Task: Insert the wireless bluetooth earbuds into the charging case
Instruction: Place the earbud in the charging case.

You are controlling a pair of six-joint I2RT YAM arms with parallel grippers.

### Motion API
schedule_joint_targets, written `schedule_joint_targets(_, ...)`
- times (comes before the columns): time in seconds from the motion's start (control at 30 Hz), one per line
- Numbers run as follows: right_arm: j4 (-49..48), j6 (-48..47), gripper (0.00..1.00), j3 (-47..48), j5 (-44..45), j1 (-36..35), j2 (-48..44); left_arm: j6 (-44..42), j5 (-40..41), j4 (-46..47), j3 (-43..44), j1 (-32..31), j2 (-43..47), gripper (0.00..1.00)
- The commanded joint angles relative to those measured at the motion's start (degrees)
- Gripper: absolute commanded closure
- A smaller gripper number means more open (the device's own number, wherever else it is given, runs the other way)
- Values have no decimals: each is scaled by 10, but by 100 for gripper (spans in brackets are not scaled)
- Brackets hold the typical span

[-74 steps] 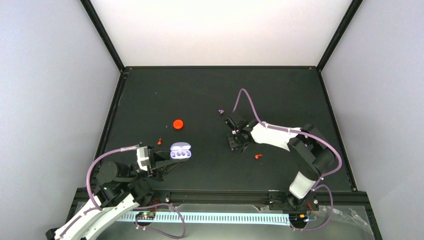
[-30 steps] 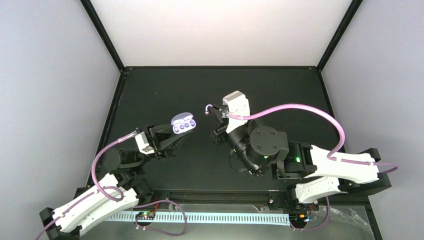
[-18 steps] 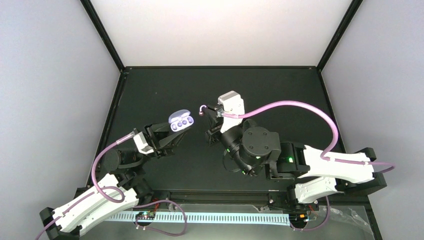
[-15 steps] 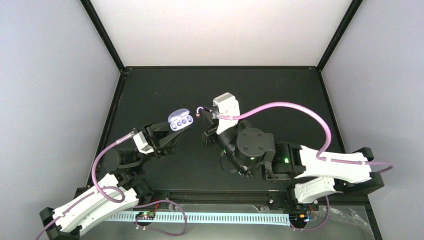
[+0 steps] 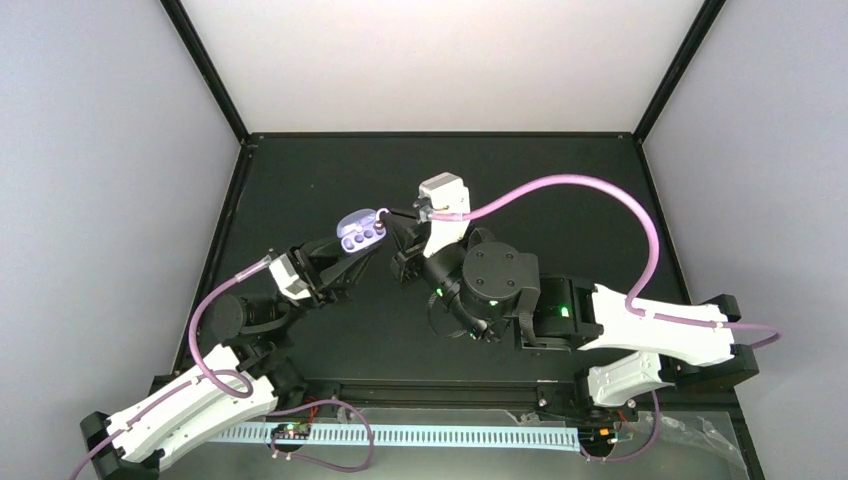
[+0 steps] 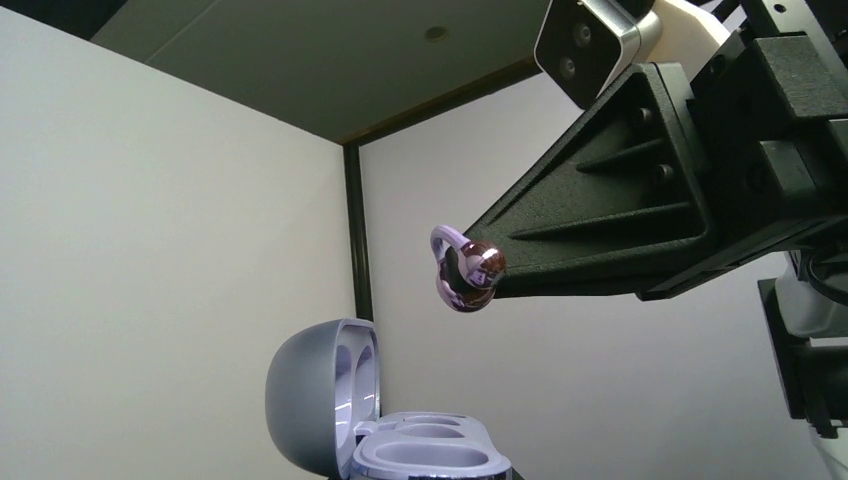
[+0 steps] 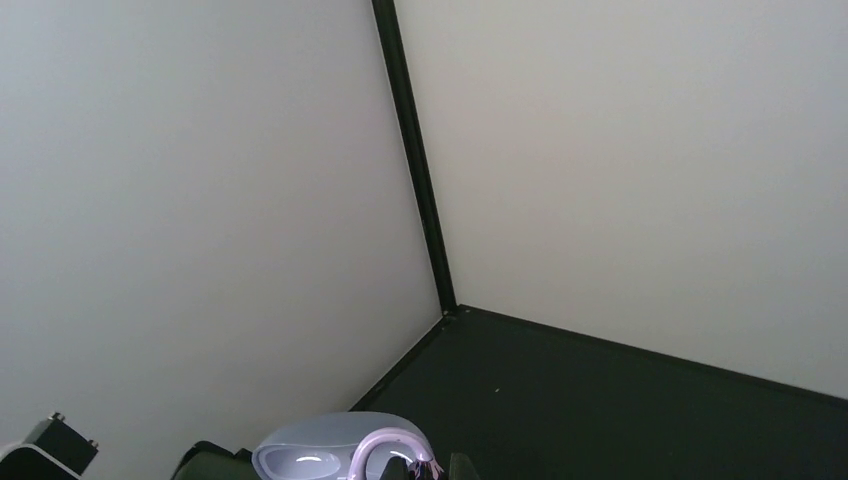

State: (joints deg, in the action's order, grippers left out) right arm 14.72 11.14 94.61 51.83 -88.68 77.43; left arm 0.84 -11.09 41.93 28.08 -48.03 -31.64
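Note:
The charging case [image 5: 362,229] is pale lavender with its lid open, held up off the table in my left gripper [image 5: 356,241], which is shut on its base. In the left wrist view the case [image 6: 425,462] shows two hollow wells, its lid [image 6: 305,400] upright at the left. My right gripper [image 5: 386,213] is shut on one purple earbud [image 6: 466,270], pinched at the tips of its black fingers [image 6: 600,215], hanging above and slightly right of the wells without touching. In the right wrist view the earbud [image 7: 420,468] sits just in front of the case [image 7: 320,440].
The black table [image 5: 560,170] lies below both raised arms. The right arm's purple cable [image 5: 560,187] arcs over the table's right half. White walls and black frame posts [image 7: 415,170] close in the back and sides.
My right gripper has carried the earbud leftward until it is right beside the case. My left gripper has lifted the case a little farther up and back.

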Motion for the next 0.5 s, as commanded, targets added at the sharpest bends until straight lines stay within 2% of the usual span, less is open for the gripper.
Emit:
schedule_joint_targets(0.0, 21, 64, 99, 21, -32, 13, 6, 11, 16, 22, 22, -1, -3, 98)
schedule_joint_targets(0.47, 38, 90, 99, 16, -41, 30, 20, 27, 29, 26, 27, -1, -4, 99)
